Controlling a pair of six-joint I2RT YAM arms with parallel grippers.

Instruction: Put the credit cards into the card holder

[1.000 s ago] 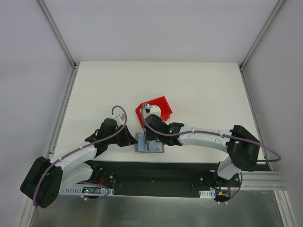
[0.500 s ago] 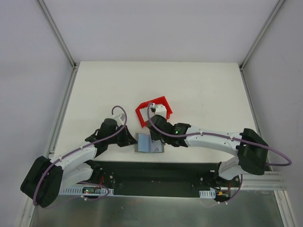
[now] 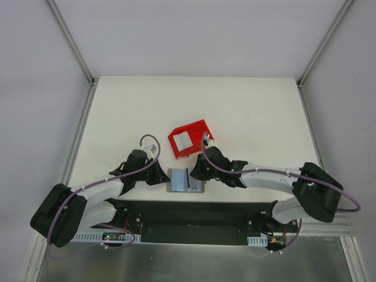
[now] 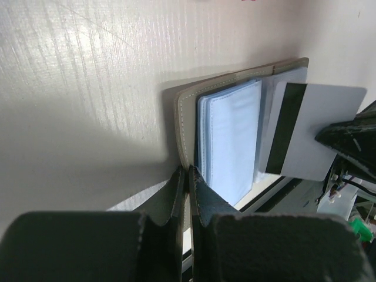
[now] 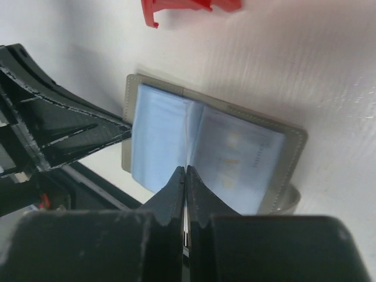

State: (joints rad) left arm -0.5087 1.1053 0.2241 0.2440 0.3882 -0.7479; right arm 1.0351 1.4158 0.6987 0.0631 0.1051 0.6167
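The grey card holder (image 3: 178, 182) lies open near the table's front edge, its light blue sleeves (image 4: 229, 141) facing up. My left gripper (image 4: 188, 171) is shut on the holder's left cover edge, and from above that gripper (image 3: 164, 176) sits at the holder's left side. My right gripper (image 5: 186, 171) is shut on a white credit card (image 4: 320, 132) with a black stripe. The card stands on edge over the holder's middle (image 5: 241, 158). More white cards show in the red bin.
A red plastic bin (image 3: 189, 138) stands upright just behind the holder, a few centimetres away. The black base rail (image 3: 188, 214) runs along the near edge right below the holder. Both arms converge low over the table's front middle.
My right arm has swung right and down from in front of the red bin, uncovering it, and now holds the card on edge over the holder. The left gripper has kept its pinch.
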